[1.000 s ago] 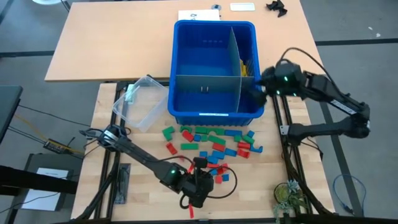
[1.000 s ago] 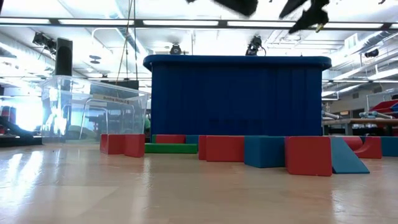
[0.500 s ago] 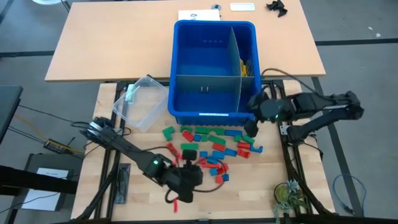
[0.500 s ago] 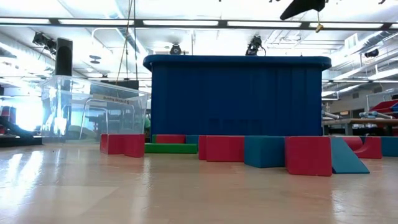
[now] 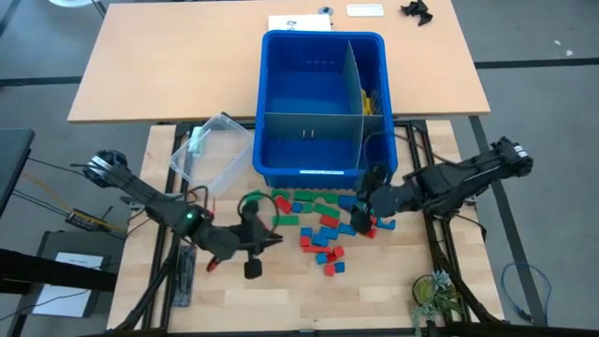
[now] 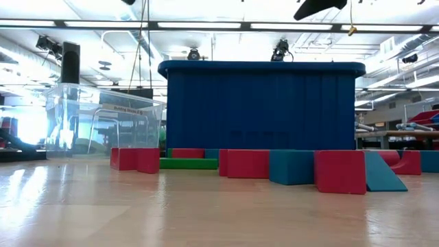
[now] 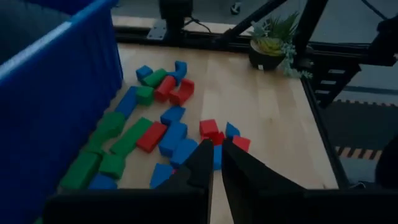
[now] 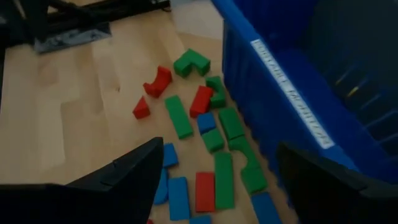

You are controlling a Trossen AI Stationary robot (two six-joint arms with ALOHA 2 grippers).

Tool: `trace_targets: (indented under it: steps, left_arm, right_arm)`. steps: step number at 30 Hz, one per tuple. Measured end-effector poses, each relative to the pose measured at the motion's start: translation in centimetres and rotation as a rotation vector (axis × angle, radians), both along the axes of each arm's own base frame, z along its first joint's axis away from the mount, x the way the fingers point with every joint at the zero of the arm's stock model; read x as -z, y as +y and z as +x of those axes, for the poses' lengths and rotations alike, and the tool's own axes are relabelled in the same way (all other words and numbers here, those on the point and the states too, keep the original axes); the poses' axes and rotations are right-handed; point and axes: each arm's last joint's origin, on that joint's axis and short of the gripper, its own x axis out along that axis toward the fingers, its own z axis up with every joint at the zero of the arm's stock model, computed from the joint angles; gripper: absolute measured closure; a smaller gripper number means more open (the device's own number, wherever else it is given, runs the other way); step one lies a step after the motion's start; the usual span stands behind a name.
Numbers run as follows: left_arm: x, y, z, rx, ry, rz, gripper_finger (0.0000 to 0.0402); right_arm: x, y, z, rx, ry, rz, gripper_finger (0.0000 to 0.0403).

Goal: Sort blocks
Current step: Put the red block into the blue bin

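**Q:** State of your tools?

**A:** My right tool (image 5: 361,217) hangs over the right end of the blocks (image 5: 318,219), close to the front wall of the blue bin (image 5: 323,39). Its jaws stand wide and carry nothing. My left tool (image 5: 265,239) sits at the left end of the same scatter, jaws drawn narrow. No block is held between them.

**Q:** Where are the blocks?

**A:** Loose on the surface (image 5: 393,281), in a band along the bin's front. The clear tub (image 5: 211,150) lies to the left of the bin.

**Q:** How should the pick be made?

**A:** In my judgement, take a piece lying free, such as the red wedge (image 8: 141,109), not one packed against the bin. Set the jaws across its short sides and come straight down so that the neighbours are not pushed. The narrow left tool would need to open first.

**Q:** What does each view add?

**A:** The right wrist view shows the gaps between pieces and the wide jaws. The left wrist view shows the narrow ones. The high view alone places both arms. The low view shows the blocks (image 6: 247,163) as a row before the bin, but little of the tools' fingers.
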Motion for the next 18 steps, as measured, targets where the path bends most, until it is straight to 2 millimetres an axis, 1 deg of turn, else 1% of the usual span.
trace_targets:
  steps: [2,5,9,11,14,18]
  left_arm:
    - [0.5,0.1,-0.1,-0.016,0.011,-0.026,0.0362]
    - [1.3,0.0,0.1,-0.018,0.033,-0.018,0.0362]
    - [1.5,0.2,0.2,-0.047,0.037,-0.029,0.0362]
    - [1.6,0.6,0.3,-0.08,0.047,-0.054,0.0353]
    - [2.1,1.7,0.2,-0.152,0.111,-0.091,0.0319]
    - [3.8,3.3,-0.2,-0.226,0.297,-0.096,0.0246]
  right_arm:
    - [0.6,0.5,0.6,-0.013,0.02,-0.008,0.0096]
    - [1.7,1.3,1.5,-0.033,0.058,-0.013,0.0096]
    - [3.4,2.1,2.7,-0.057,0.125,-0.004,0.0096]
    - [4.3,2.7,3.2,-0.063,0.152,-0.013,0.0096]
    - [5.2,3.9,3.8,-0.069,0.147,-0.05,0.0096]
    - [6.0,6.0,4.2,-0.09,0.109,-0.126,0.0096]
